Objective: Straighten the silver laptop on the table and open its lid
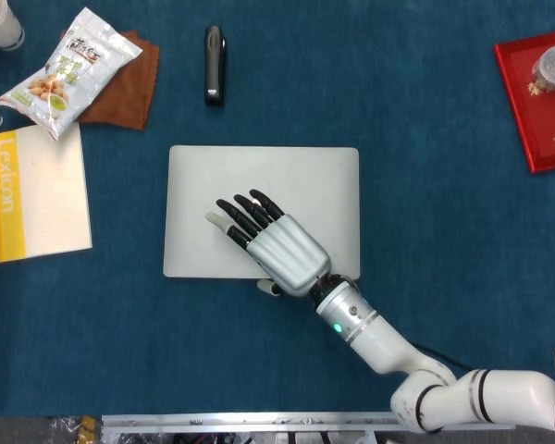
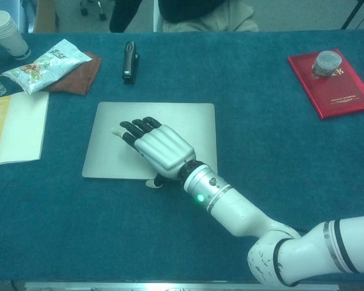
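The left hand shows in neither view, and whether the right hand's thumb hooks under the lid's near edge cannot be made out. The right hand (image 1: 276,245) lies palm-down, its fingers (image 1: 239,216) spread flat and grasping nothing, on the closed silver laptop (image 1: 296,176), which sits square mid-worktop (image 1: 425,185). Only the chest view shows a seated person (image 2: 200,12) beyond the far edge.

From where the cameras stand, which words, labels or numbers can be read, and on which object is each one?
"Lexicon": on the yellow spine strip of the white book.
Snack bag: print too small to read.
Red booklet: gold marks, too blurred to read.
Silver laptop, under the right hand: no text visible.
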`<state>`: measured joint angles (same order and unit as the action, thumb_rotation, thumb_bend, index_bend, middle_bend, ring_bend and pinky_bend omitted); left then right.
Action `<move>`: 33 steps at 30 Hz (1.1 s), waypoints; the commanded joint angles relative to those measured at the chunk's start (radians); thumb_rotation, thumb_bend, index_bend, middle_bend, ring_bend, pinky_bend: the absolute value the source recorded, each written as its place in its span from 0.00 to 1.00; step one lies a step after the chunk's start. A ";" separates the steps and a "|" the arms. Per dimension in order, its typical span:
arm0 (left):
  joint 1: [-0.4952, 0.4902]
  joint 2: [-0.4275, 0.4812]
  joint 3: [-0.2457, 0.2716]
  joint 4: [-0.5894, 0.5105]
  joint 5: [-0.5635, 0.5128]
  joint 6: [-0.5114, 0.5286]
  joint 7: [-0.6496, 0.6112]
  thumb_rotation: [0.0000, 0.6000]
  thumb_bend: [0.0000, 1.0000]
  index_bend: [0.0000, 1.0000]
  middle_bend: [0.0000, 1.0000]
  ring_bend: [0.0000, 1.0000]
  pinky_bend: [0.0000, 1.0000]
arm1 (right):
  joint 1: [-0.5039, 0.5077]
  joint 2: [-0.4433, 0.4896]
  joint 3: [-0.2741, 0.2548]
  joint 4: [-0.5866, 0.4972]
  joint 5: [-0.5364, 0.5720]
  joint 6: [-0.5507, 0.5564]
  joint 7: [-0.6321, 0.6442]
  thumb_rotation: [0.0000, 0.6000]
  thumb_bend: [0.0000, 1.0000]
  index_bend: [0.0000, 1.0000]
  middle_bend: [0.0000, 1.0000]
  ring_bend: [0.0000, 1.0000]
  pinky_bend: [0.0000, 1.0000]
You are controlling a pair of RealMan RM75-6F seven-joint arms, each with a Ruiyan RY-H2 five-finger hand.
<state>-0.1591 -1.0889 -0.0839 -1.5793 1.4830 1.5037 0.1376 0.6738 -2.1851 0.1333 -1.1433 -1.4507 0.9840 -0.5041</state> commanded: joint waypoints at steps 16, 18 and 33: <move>0.006 -0.004 0.013 0.017 -0.005 -0.021 -0.001 1.00 0.32 0.00 0.00 0.00 0.00 | 0.013 0.012 0.003 -0.024 0.010 0.010 -0.060 1.00 0.36 0.00 0.04 0.00 0.07; 0.008 -0.003 0.016 0.018 -0.004 -0.022 -0.002 1.00 0.32 0.00 0.00 0.00 0.00 | 0.018 0.017 0.008 -0.032 0.010 0.010 -0.078 1.00 0.37 0.00 0.04 0.00 0.07; 0.018 0.012 0.032 0.006 -0.015 -0.046 0.009 1.00 0.32 0.00 0.02 0.00 0.03 | 0.072 0.053 0.077 -0.071 0.047 0.003 -0.205 1.00 0.37 0.00 0.04 0.00 0.07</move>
<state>-0.1417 -1.0779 -0.0528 -1.5726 1.4679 1.4576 0.1465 0.7430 -2.1333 0.2080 -1.2128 -1.4064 0.9871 -0.7060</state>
